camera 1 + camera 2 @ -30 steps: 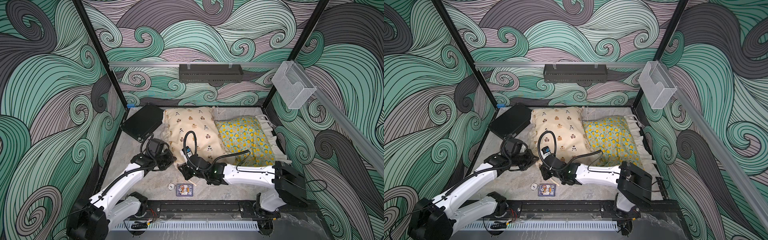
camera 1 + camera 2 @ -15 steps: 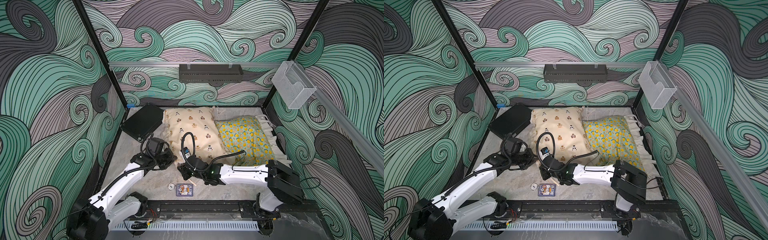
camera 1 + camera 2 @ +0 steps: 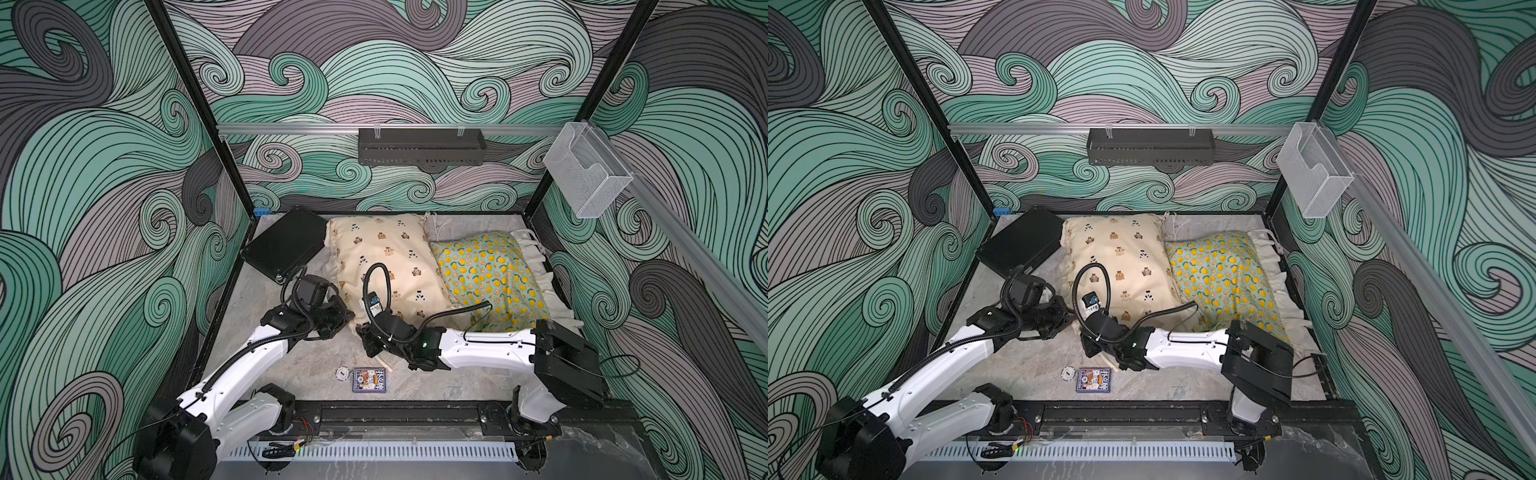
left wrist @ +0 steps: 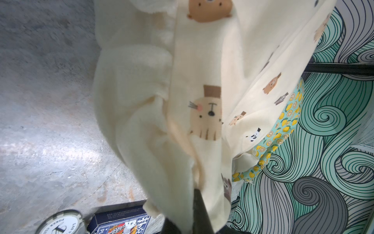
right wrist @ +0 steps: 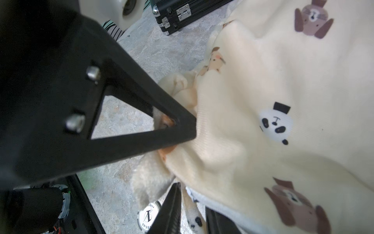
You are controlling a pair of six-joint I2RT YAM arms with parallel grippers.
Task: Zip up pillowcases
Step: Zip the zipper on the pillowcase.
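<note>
Item: bear-print pillowcase (image 3: 386,257), near corner, worked by both arms.
I have the left fingers (image 5: 182,131) pressed together on its cream corner cloth. The right fingers (image 5: 172,206) are just beside them, close-set around a loose strip (image 5: 192,220) of that edge; I cannot tell whether they grip it. The lemon pillowcase (image 3: 486,270) lies beyond, well apart from both. Zipper pull: not found.
Risks, as I judge them: the right fingers closing on frill instead of the pull, a tug dragging cloth out of the left pinch, and the poker chip (image 3: 342,372) and card box (image 3: 371,380) near the right fingers being swept along the bench (image 3: 291,365).
</note>
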